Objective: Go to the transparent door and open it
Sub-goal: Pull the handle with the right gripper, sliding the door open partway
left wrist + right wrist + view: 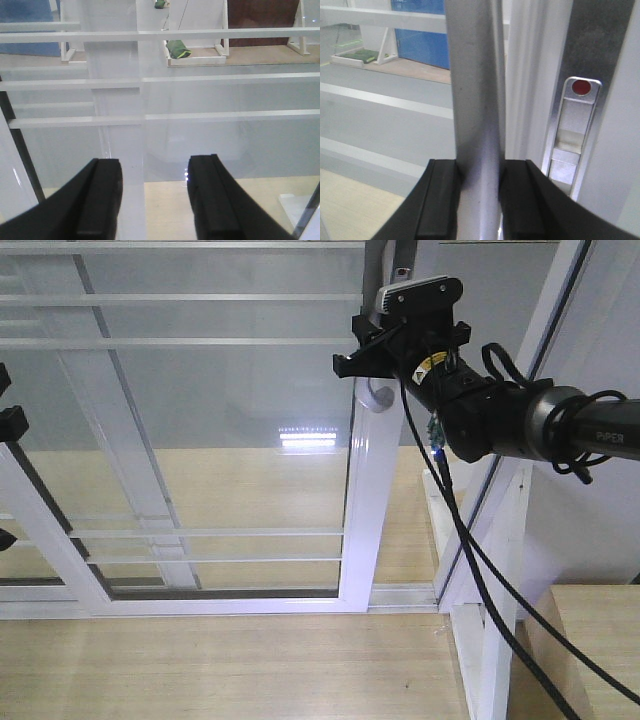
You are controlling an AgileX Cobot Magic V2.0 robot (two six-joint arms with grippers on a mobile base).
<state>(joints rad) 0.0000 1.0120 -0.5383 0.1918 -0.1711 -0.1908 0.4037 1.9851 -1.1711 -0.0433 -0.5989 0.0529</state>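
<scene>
Two grippers show, and only one sits where the pull must start. On the left, the left gripper point(155, 200) has its jaws apart with nothing between them. It faces bare glass, with three white bars point(225, 77) running across beyond it and two green bundles point(177, 49) on the far floor behind the panes.

One door point(362, 510) fills the left and middle of the front view. Its right stile stands upright near the middle, just left of the slanted jamb point(545, 330). A second white frame shows through the glass further left. One handle point(475, 100) is mounted high on that right stile, a silver-grey bar with its long axis vertical.

The right gripper point(477, 200) is clamped on this bar. One black pad presses on each side, so the handle runs straight up between the jaws and across their closing line. The right arm is therefore the nearer one by far, and the left is well apart from the handle.

One metal latch plate point(572, 145) with one red dot point(581, 87) lies just right of the bar. Whether the latch is engaged cannot be told.

Since the handle sits at the panel's right end, the opening move is probably a sideways drag to the left along the track. The grip looks set for that.
</scene>
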